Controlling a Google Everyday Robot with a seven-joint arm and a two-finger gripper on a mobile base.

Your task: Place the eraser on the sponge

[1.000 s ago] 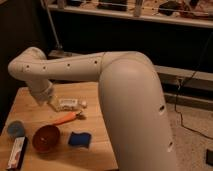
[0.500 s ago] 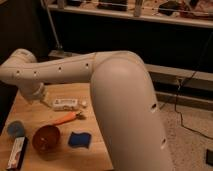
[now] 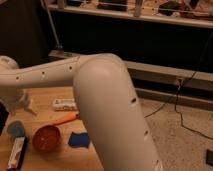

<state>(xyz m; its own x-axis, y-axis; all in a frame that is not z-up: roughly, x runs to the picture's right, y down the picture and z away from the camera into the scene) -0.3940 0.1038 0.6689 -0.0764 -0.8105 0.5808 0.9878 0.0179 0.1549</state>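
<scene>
Six objects rest on a wooden counter [image 3: 62, 159], seen past the robot's white arm [image 3: 107, 100], which fills the middle of the view. The arm reaches leftward from the near foreground, bends at the left edge and ends in the tool [image 3: 24, 105]. The tool hangs over the far left part of the counter, just left of a short white box [image 3: 65, 104]; whether it is open or closed cannot be told.

The eraser [image 3: 16, 152] lies flat at the near left corner of the counter, white face up, with its long axis running roughly away from the viewer (its near end is cut off by the lower edge of the view). Just behind it sits a light blue round object [image 3: 15, 128], and to its right stands an orange bowl [image 3: 46, 137].

The sponge [image 3: 79, 139], a dark blue pad, lies flat just right of the bowl and close against the outline of the arm. The bowl stands between eraser and sponge, so the two are apart and the sponge's top is bare. An orange stick-shaped item [image 3: 65, 118] lies aslant between the white box and the bowl. The tool is apart from both the eraser and the sponge.

Right of the counter is a speckled floor [image 3: 190, 150] crossed by a black cable [image 3: 176, 112]; a dark shelf unit [image 3: 150, 35] stands behind.
</scene>
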